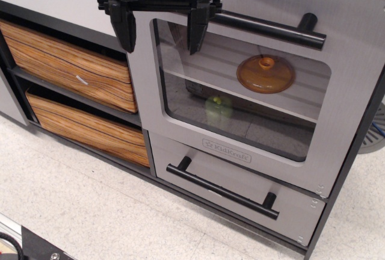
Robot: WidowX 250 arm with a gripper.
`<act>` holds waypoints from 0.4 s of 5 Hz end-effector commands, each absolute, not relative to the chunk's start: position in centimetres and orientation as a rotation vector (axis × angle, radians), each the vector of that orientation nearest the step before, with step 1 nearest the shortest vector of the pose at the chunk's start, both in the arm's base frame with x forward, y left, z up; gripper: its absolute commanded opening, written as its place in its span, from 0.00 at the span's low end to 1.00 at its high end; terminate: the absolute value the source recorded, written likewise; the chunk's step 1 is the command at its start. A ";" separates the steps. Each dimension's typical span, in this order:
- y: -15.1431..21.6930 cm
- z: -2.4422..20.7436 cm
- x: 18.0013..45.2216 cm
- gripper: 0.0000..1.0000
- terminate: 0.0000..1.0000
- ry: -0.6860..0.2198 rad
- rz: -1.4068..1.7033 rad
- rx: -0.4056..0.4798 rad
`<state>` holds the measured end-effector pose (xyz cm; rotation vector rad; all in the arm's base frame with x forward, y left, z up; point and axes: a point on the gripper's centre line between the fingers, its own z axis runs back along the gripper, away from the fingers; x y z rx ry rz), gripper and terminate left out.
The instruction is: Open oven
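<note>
The grey toy oven fills the middle and right of the view. Its large door has a rounded clear window and a KidKraft logo below the glass. The door sits shut against the frame. Its long black bar handle runs along the top edge. Behind the glass a white rack carries an orange lid, and a green object lies lower down. My gripper is open, fingers pointing down over the door's upper left corner, by the handle's left end.
A smaller grey windowless drawer with a black bar handle sits under the oven. Two wood-grain drawers stack at the left in a black frame. Speckled light floor lies in front.
</note>
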<state>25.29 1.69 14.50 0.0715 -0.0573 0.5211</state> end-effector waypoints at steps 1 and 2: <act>1.7 14.5 25.3 1.00 0.00 -0.057 0.521 0.071; 1.9 15.4 26.9 1.00 0.00 -0.131 0.764 -0.015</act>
